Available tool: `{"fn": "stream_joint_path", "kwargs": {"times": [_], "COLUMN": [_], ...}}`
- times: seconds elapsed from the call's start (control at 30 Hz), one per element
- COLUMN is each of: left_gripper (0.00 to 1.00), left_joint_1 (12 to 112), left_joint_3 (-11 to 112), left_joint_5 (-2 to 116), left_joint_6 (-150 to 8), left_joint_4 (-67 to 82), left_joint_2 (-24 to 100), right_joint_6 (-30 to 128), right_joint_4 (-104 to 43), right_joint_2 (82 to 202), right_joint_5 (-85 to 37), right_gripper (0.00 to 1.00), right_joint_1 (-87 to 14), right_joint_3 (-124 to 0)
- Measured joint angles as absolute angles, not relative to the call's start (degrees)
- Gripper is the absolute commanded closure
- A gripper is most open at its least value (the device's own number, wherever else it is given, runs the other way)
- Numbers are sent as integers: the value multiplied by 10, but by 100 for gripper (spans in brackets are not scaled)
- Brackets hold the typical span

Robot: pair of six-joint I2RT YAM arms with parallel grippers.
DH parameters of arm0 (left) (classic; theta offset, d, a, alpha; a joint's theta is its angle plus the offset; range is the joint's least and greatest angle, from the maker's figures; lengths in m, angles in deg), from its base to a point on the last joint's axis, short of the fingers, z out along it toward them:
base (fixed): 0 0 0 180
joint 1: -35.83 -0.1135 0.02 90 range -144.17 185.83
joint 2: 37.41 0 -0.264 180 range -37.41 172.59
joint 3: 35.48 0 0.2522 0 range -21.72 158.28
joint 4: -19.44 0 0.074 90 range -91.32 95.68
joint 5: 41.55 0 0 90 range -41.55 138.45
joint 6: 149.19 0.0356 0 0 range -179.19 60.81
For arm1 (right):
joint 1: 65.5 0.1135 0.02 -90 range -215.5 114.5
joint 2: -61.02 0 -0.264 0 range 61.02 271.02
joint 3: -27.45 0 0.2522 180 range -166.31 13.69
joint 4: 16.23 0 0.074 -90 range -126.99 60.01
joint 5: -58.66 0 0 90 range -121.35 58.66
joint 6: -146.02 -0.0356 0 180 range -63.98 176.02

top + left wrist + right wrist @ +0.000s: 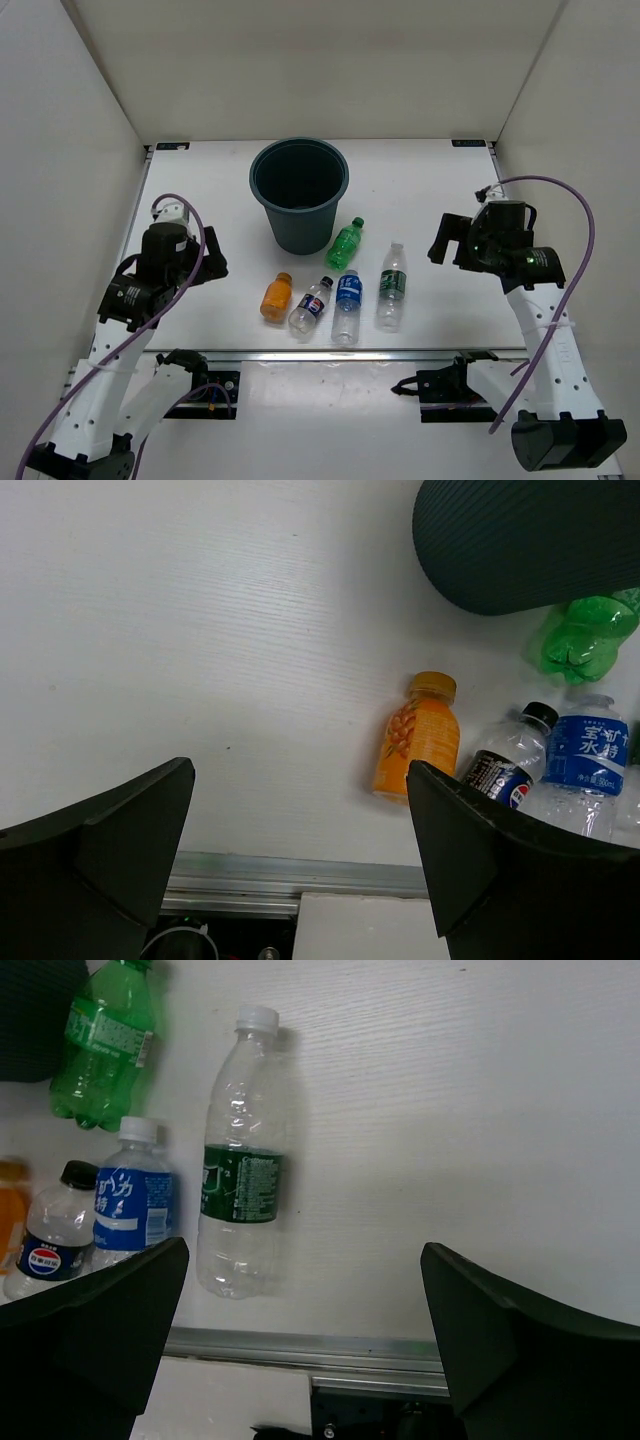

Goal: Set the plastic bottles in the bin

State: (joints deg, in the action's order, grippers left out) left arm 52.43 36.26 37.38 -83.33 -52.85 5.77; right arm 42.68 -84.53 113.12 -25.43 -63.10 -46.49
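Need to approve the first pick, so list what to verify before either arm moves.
1. Left gripper open and empty: ok.
2. Right gripper open and empty: ok.
3. Bin upright, mouth unblocked: ok.
4. Orange bottle, free table toward the left arm: ok.
5. Green-labelled bottle, free table toward the right arm: ok.
6. Finger room between dark-labelled bottle and blue-labelled bottle: not ok, packed close.

Bin [296, 232] stands on the table [200, 190], toward the rear centre. One bottle [345, 242] lies just beside its right front. Four bottles [346, 305] lie side by side in a row nearer the front edge. Left gripper [214, 258] and right gripper [441, 241] flank the row, well apart from it.
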Motion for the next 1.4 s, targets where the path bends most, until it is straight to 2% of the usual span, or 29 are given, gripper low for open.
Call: {"fn": "stream_joint_path", "kwargs": {"times": [0.4, 0.53, 0.77, 0.97, 1.17, 1.3, 1.37, 1.4], "left_gripper": [2, 1, 1, 1, 1, 9, 24, 29], "left_joint_1": [546, 584, 708, 728, 750, 756, 757, 757], "left_joint_3": [291, 254, 208, 184, 150, 125, 124, 124], "left_joint_5": [408, 442, 468, 462, 442, 434, 429, 427], "left_joint_6": [-822, -824, -832, -837, -846, -855, -858, -858], "left_joint_4": [-519, -466, -355, -291, -236, -205, -198, -192], "left_joint_2": [40, 58, 160, 230, 280, 311, 322, 326], "right_joint_6": [420, 420, 420, 420, 420, 420, 420, 420], "right_joint_4": [-808, -800, -796, -793, -792, -792, -788, -787], "right_joint_2": [1133, 1139, 1146, 1124, 1111, 1113, 1113, 1113], "right_joint_5": [-251, -258, -281, -279, -286, -293, -293, -292], "right_gripper": [1, 1, 1, 1, 1, 2, 3, 2], "right_joint_1": [-537, -540, -577, -627, -626, -618, -618, -618], "right_joint_3": [-436, -429, -407, -375, -371, -369, -366, -364]}}
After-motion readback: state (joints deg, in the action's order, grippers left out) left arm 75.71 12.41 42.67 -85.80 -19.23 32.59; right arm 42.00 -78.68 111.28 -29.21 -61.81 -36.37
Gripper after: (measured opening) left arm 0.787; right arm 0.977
